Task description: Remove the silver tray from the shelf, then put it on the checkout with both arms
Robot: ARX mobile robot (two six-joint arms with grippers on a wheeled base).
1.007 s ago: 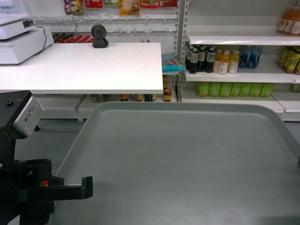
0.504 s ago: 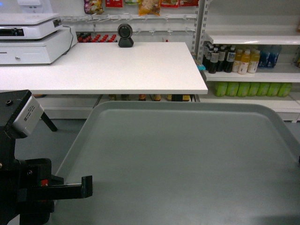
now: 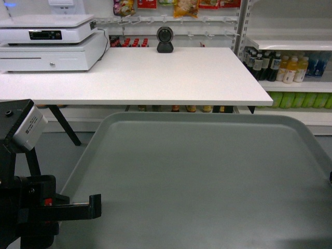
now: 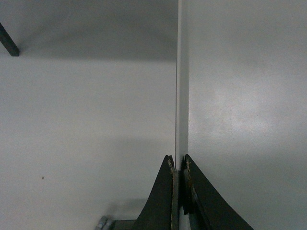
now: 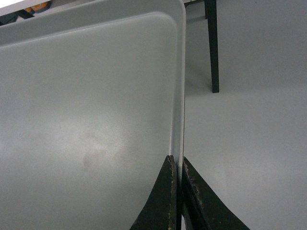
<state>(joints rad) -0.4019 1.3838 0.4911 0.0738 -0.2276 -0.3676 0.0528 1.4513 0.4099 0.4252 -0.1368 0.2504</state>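
Checkout (image 3: 155, 78) ahead of you, scanner (image 3: 165, 39) at its far edge. Silver tray (image 3: 197, 181) off the shelf, carried level, short of checkout's near edge; placing remains. Left gripper (image 4: 178, 165) clamped on tray's left rim; right gripper (image 5: 178, 165) apparently likewise on right rim, barely visible in head view
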